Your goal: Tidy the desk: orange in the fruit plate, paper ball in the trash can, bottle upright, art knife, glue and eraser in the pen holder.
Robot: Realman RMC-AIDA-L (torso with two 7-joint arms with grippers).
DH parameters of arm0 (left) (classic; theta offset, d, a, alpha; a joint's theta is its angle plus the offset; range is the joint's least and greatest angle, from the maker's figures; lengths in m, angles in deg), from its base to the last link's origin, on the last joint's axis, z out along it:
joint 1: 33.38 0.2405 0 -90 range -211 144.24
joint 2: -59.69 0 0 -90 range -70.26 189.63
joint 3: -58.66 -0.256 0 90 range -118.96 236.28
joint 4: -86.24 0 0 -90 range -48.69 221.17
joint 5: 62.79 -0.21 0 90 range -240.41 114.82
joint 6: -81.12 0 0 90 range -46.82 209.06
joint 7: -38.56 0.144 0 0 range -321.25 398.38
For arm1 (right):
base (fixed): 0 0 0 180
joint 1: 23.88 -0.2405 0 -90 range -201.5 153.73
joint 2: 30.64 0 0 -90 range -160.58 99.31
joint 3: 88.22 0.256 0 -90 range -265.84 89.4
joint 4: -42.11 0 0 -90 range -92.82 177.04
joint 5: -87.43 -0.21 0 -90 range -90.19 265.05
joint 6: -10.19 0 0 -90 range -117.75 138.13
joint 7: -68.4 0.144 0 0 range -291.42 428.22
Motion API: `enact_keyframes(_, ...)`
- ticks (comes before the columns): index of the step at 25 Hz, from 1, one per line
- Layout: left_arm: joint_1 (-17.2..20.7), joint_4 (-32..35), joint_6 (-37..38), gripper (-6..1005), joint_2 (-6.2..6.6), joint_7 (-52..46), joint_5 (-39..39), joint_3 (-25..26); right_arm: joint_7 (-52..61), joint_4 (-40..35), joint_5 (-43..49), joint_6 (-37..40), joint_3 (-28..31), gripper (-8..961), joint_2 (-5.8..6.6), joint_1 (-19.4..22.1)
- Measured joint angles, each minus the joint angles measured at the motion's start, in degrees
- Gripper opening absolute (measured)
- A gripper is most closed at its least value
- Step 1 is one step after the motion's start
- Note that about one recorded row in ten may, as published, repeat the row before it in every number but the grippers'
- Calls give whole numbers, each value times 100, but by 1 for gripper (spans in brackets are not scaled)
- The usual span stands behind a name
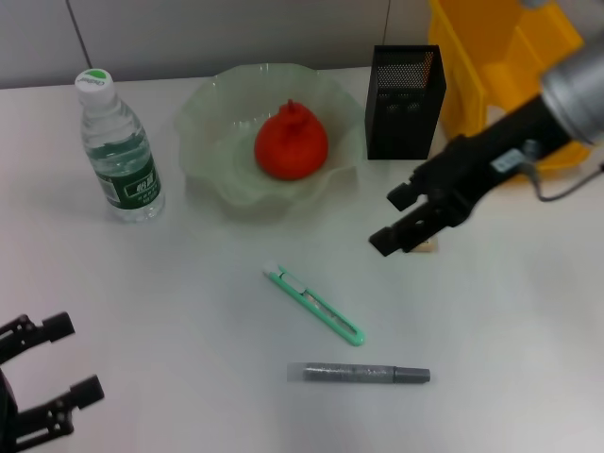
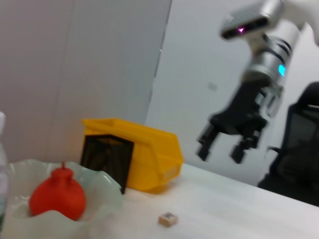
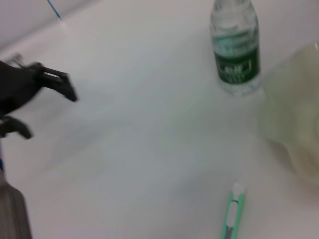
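The red-orange orange [image 1: 291,142] lies in the pale-green fruit plate [image 1: 203,104]. The bottle [image 1: 118,151] stands upright at the left. Behind on the right are the black mesh pen holder [image 1: 404,102] and the yellow trash can [image 1: 500,66]. My right gripper [image 1: 389,220] hangs open, above the table, over the small eraser [image 1: 427,246]; the left wrist view shows the eraser [image 2: 168,219] lying well below this gripper [image 2: 220,153]. The mint-green art knife [image 1: 313,305] and the grey glue [image 1: 359,374] lie nearer the front. My left gripper [image 1: 74,359] is open at the front left. The paper ball is in the trash can.
A grey wall runs close behind the table's back edge. The bare white tabletop [image 1: 189,311] stretches between my left gripper and the art knife. A dark office chair [image 2: 299,149] stands beyond the table in the left wrist view.
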Motion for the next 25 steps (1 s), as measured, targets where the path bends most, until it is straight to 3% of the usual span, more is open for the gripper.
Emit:
enact_keyframes(4, 2, -64, 116, 813, -5, 287, -215, -3, 812, 126, 800, -66, -639, 761, -140, -657)
enact_keyframes(10, 3, -244, 351, 812, 86, 900, -455, -7, 2117, 1096, 1321, -502, -1506, 760, -189, -1640)
enact_keyframes(11, 3, -244, 351, 812, 86, 900, -455, -7, 2117, 1096, 1321, -502, -1506, 760, -189, -1640)
enact_keyframes(12, 0, -245, 360, 811, 97, 959, -513, -7, 2287, 1530, 1333, -625, -1556, 760, -205, -1922)
enact_keyframes(16, -26, -245, 380, 811, 99, 1066, -652, -25, 2506, 2153, 1336, -893, -1667, 760, -223, -2272)
enact_keyframes(18, -54, -245, 384, 811, 89, 1179, -776, -64, 2912, 2818, 1337, -1273, -2079, 760, -235, -2622)
enact_keyframes(25, -76, -245, 384, 811, 72, 1320, -895, -72, 3388, 3175, 1255, -1777, -2785, 759, -256, -2832)
